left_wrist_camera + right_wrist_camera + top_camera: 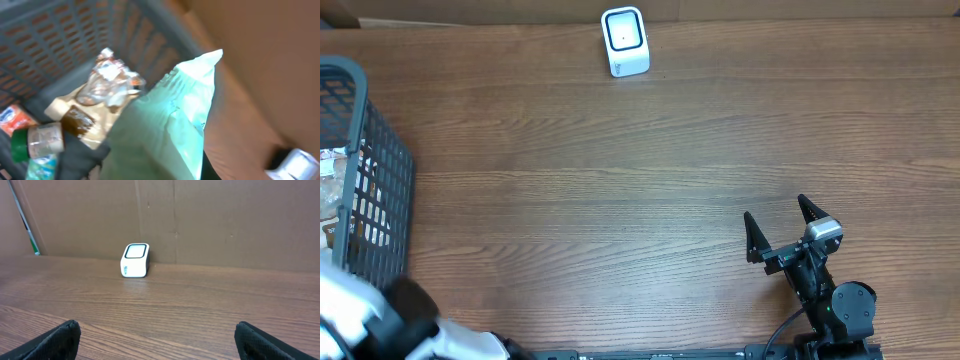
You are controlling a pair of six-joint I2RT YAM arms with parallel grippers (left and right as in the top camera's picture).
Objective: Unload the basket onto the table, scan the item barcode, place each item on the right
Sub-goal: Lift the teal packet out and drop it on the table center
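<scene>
Because the barcode must be shown to the scanner (624,40) at the far edge of the tabletop (620,200), my left gripper (150,172) is clenched on what I judge to be the mint-green pouch (165,125), above the basket (360,110) at the tabletop's left edge. My left arm (360,320) reaches over that basket from the near left corner, wrist tilted downward. My right gripper (782,222) rests released and empty toward the near right corner, level and facing the scanner.

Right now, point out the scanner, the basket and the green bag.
scanner (624,40), overhead view, its top window.
basket (382,200), overhead view, its mesh side wall.
green bag (165,130), left wrist view, its crinkled middle.
</scene>
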